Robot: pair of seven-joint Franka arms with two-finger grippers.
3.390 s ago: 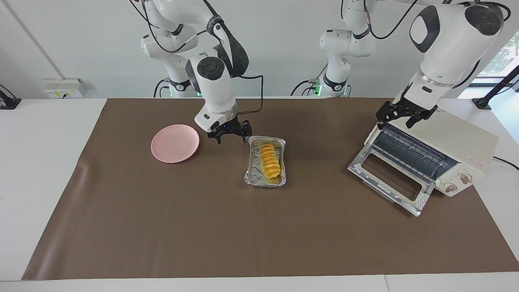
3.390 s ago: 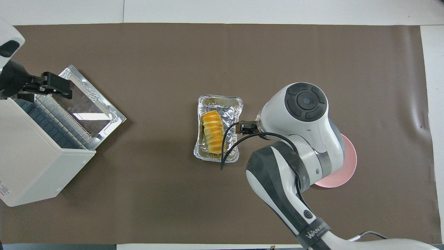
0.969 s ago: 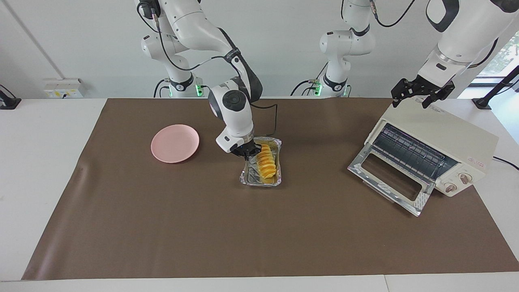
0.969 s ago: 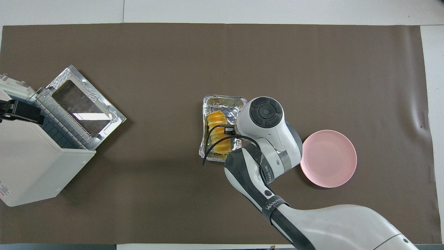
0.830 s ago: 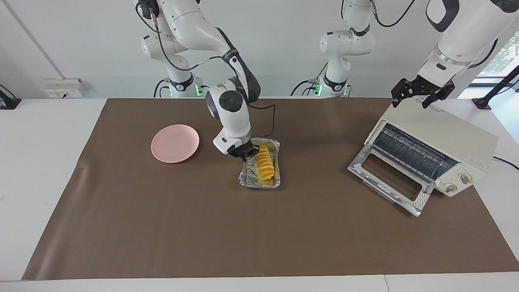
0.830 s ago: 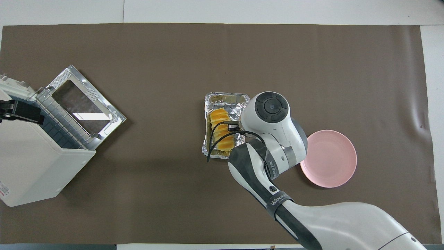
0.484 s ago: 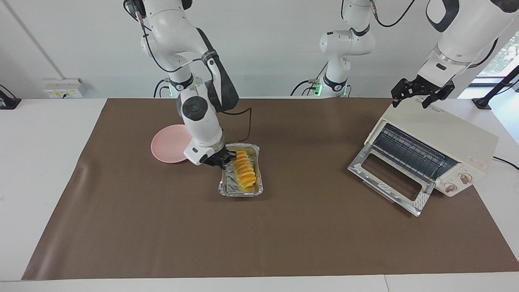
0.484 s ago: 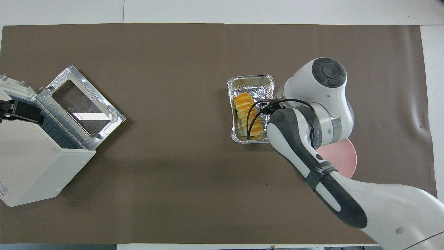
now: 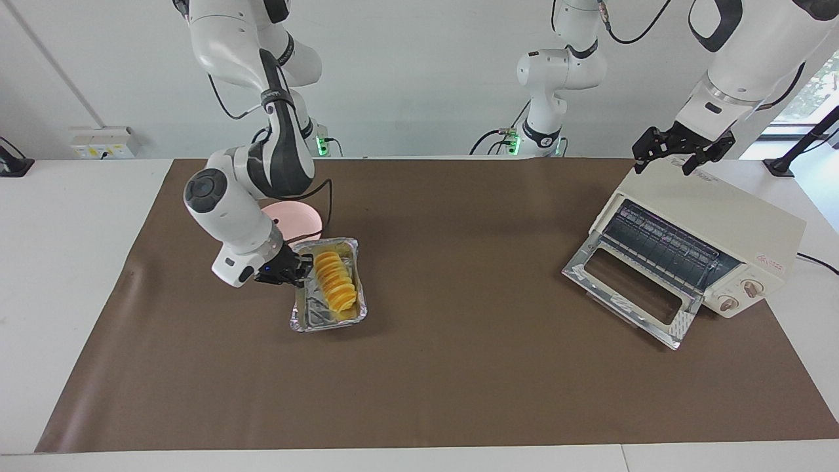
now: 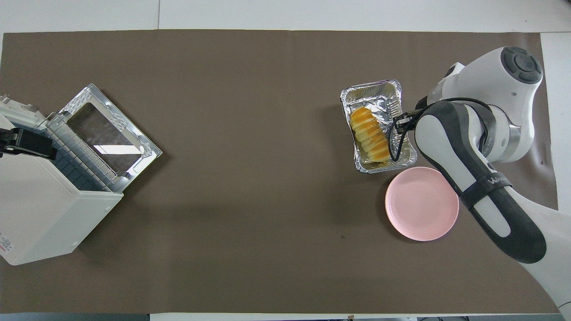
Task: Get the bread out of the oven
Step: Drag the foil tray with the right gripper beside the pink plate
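The bread (image 9: 336, 282) (image 10: 369, 136), a ridged yellow-orange loaf, lies in a crinkled foil tray (image 9: 326, 321) (image 10: 370, 89) toward the right arm's end of the table. My right gripper (image 9: 298, 269) (image 10: 401, 119) is shut on the tray's long rim, on the side away from the oven. The cream-white oven (image 9: 721, 210) (image 10: 40, 214) stands at the left arm's end, its glass door (image 9: 629, 288) (image 10: 107, 133) folded down and its wire rack bare. My left gripper (image 9: 682, 154) (image 10: 31, 145) hovers open over the oven's top, holding nothing.
A pink plate (image 9: 298, 221) (image 10: 421, 209) lies on the brown mat right beside the foil tray, nearer to the robots than the tray. The right arm's forearm passes over the plate's edge. The open oven door juts out over the mat.
My right gripper has carried the foil tray with the bread from the table's middle toward the right arm's end, next to the pink plate. The left gripper has stayed over the oven.
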